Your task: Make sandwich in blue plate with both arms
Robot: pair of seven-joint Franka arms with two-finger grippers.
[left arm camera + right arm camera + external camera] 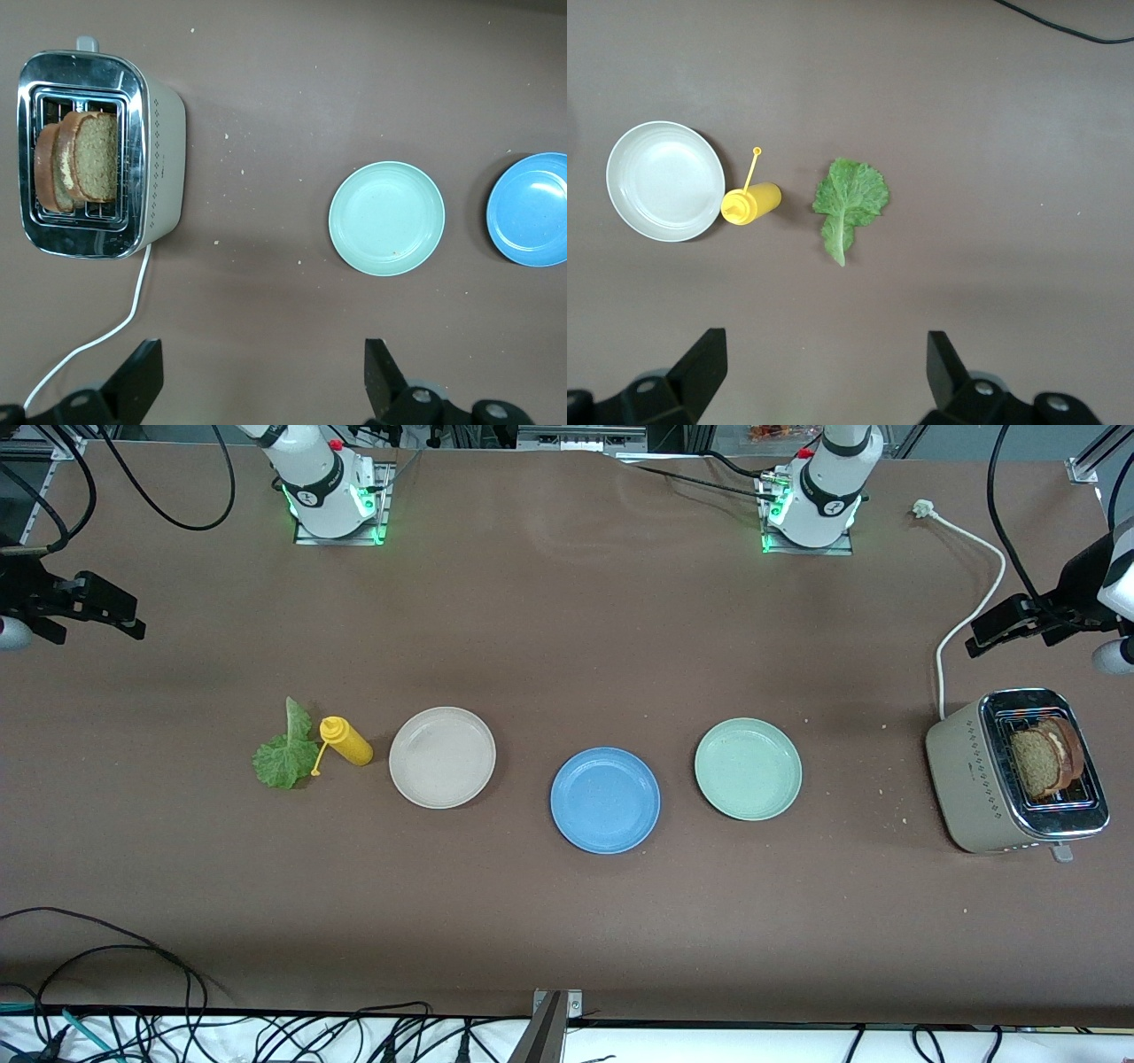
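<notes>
The blue plate (605, 800) (532, 210) lies bare at mid-table, between a beige plate and a pale green one. Two brown bread slices (1050, 757) (84, 159) stand in a toaster at the left arm's end. A ruffled green lettuce leaf (283, 757) (849, 199) lies flat toward the right arm's end. My left gripper (983, 633) (261, 354) hangs open and holds nothing, over bare table beside the toaster. Open and holding nothing too, my right gripper (128, 618) (825, 345) hangs over bare table near the leaf.
The beige toaster (966, 779) (164, 168) trails a white cord (966, 620) toward the bases. A yellow squeeze bottle (347, 741) (751, 204) lies between the leaf and the beige plate (442, 757) (664, 181). The pale green plate (749, 769) (386, 218) holds nothing.
</notes>
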